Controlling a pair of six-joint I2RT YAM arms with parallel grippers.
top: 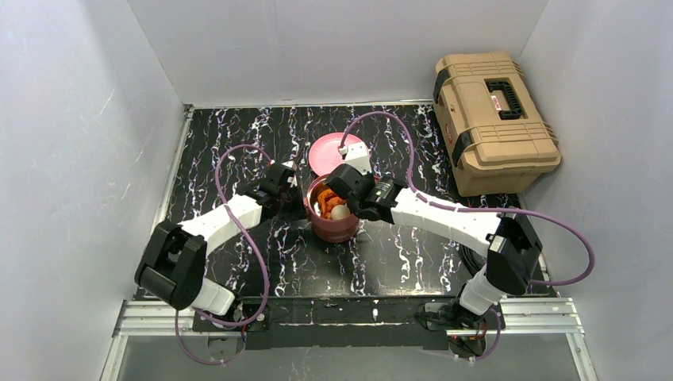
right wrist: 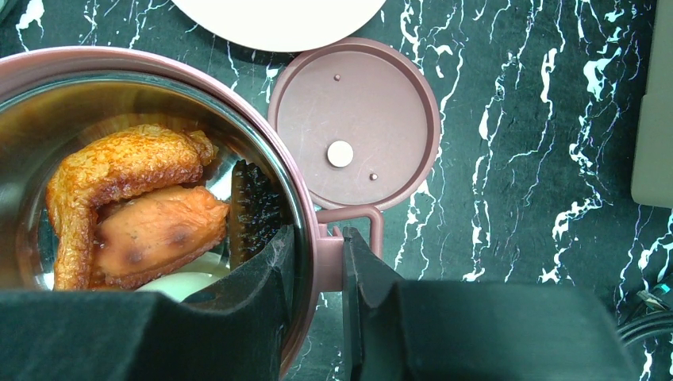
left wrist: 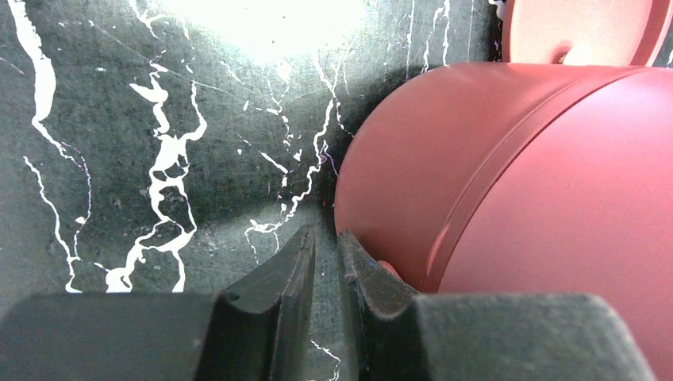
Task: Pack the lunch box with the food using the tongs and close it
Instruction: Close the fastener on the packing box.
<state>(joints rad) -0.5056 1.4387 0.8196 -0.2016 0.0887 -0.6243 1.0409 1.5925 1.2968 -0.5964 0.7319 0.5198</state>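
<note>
You have open tabletop at the left of the frame. Your left gripper sits low beside the lunch box at mid-frame, jaws nearly together on nothing. The box is open, with food inside. Your right gripper clamps its rim. A lid lies flat just beside it, and a toolbox fills the upper right
</note>
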